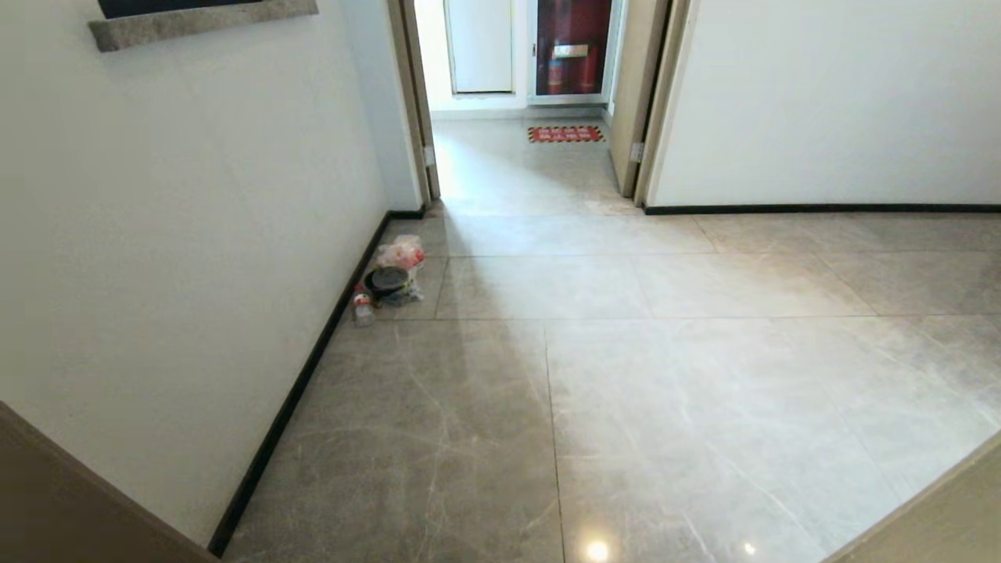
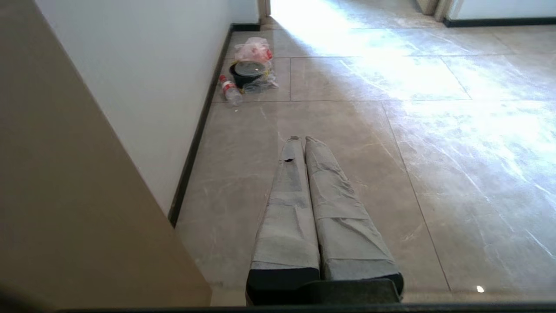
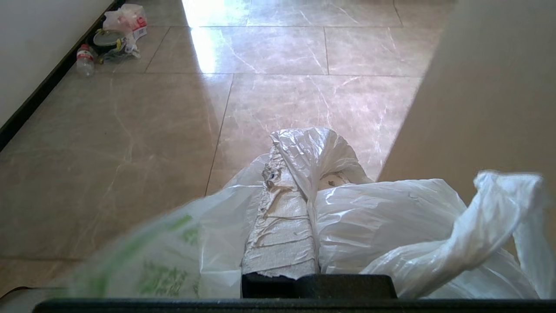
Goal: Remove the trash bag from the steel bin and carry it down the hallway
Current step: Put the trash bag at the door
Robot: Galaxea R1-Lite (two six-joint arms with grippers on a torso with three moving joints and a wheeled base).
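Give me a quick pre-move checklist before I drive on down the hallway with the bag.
1. Right gripper shut on the trash bag: ok.
2. Left gripper shut, holding nothing: ok.
3. Bag out of the steel bin: ok; no bin in view.
4. Hallway floor straight ahead free of obstacles: ok.
5. Litter pile and plastic bottle by the wall on the robot's left, off the centre line: ok, steer clear.
6. Bag clearance above the floor: cannot tell.

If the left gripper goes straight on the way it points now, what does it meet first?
Probably nothing near: the shut left gripper points along bare glossy grey marble-pattern floor tiles. The pinkish-red clear bag with a black bowl lies off that line, by the wall; depth is unclear.
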